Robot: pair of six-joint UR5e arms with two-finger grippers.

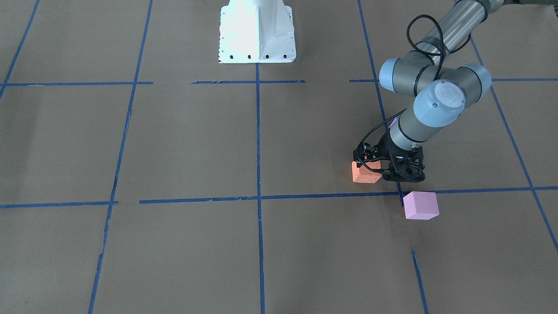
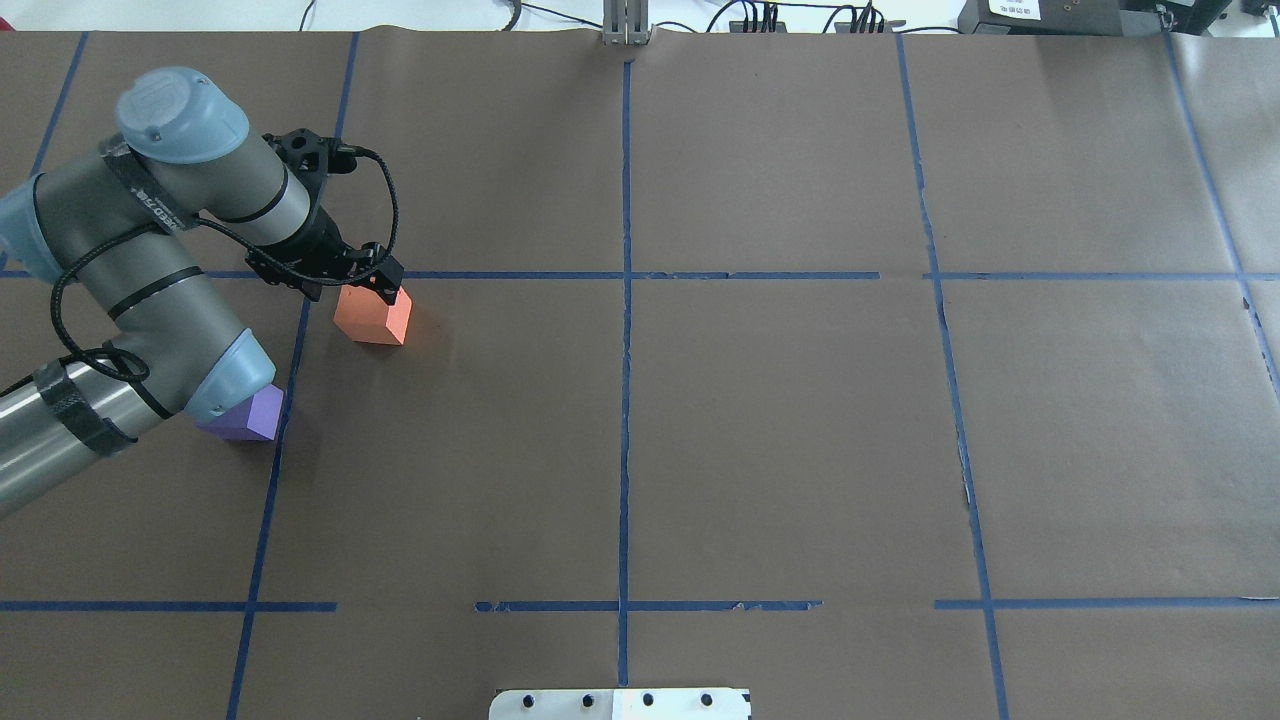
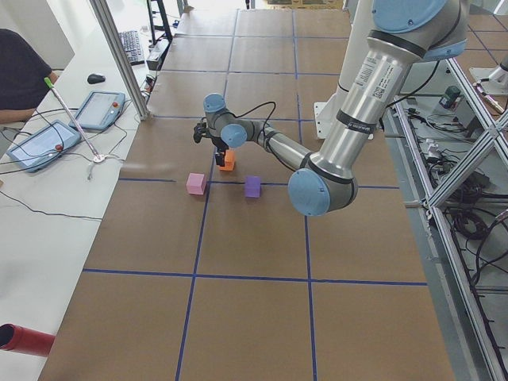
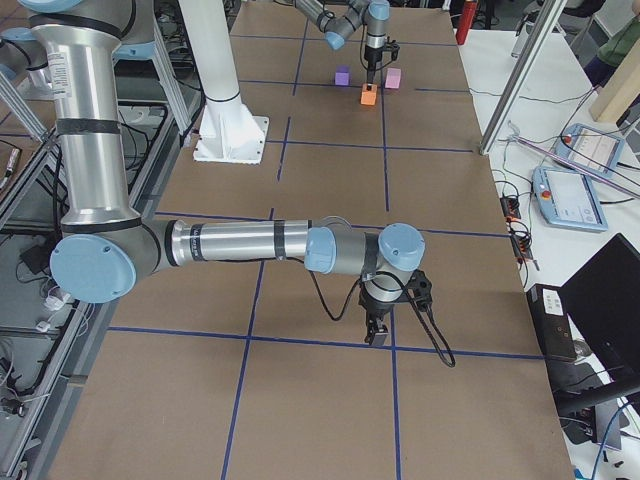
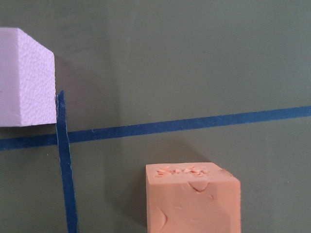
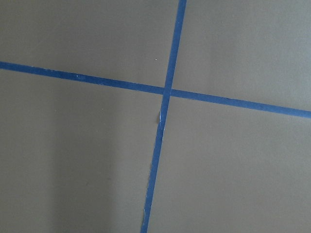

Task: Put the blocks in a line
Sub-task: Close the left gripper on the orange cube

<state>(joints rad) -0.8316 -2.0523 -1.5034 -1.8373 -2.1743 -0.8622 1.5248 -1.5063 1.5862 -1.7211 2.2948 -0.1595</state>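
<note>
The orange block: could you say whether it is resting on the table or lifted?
Resting, it seems: the orange block shows no gap above the table in the front-facing or overhead view.

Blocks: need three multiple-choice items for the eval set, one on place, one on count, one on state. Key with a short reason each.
1. The orange block sits:
A) right at the left gripper
B) at the table's middle
C) on the robot's right half of the table

2. Blocks in the exterior left view:
A) two
B) three
C) four

3. The pink block is:
A) stacked on the orange block
B) flat on the table, touching no other block
C) lifted into the air

Key:
1 A: the overhead view shows the left gripper's fingers at the block's far edge, on the robot's left side.
2 B: pink, orange and the purple block all show, and no more.
3 B: the front-facing view shows it resting by a tape crossing, with bare paper between it and the orange block.
</note>
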